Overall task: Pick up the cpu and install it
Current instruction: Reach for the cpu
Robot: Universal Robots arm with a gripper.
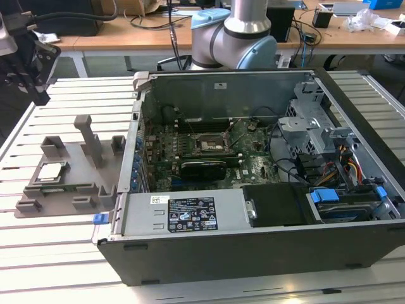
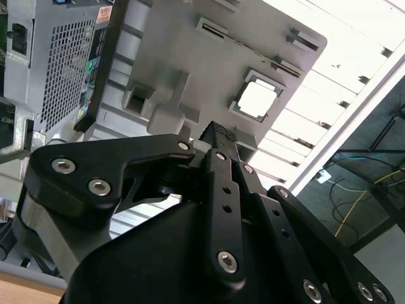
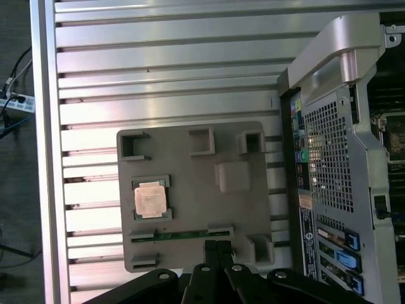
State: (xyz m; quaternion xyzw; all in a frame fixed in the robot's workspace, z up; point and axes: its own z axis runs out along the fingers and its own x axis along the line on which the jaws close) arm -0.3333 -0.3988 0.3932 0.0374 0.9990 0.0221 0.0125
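Observation:
The cpu (image 1: 50,171) is a small silvery square chip lying flat in a pocket of the grey holder tray (image 1: 76,190), at the exterior view's left. It shows in both wrist views, cpu (image 3: 150,200) and cpu (image 2: 256,99), on the tray (image 3: 190,158). My black gripper (image 1: 38,88) hangs high above the table, over the tray and well apart from the chip. In the first wrist view its two fingers (image 3: 210,253) stand together, shut on nothing. The dark motherboard socket (image 1: 209,144) with its metal frame sits in the middle of the open computer case (image 1: 190,259).
The tray also carries upright posts (image 1: 88,136) and several other pockets. The case's wall (image 3: 329,158) rises right beside the tray. The slatted aluminium table (image 1: 57,253) extends around both. Cables and drive cages (image 1: 310,133) crowd the case at the exterior view's right.

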